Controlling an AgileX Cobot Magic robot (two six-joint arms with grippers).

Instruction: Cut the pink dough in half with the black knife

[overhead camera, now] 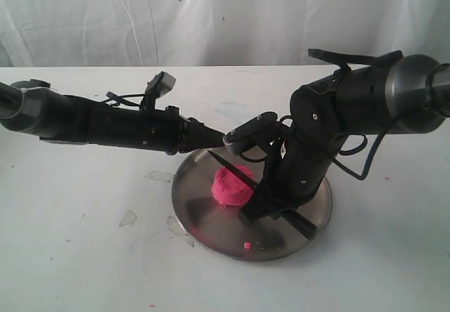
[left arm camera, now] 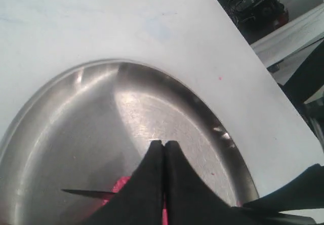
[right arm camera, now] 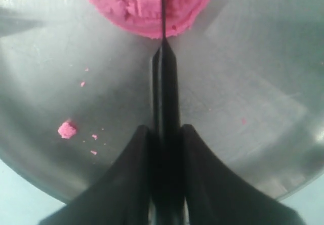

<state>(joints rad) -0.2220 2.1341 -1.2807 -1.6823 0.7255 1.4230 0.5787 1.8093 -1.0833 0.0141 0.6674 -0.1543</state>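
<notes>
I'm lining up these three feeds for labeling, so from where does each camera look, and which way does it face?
Exterior view: off the arms, looking down across the table at the steel plate and both arms.
Left wrist view: on the left arm, facing over its closed fingers onto the plate.
Right wrist view: on the right arm, looking along the black knife held in its fingers into the pink dough.
All three share plate, knife and dough.

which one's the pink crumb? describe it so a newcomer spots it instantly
Start at the round steel plate on the white table. The big pink dough sits mid-plate under the black knife. The crumb is the small pink speck lying alone near the plate's front rim.
</notes>
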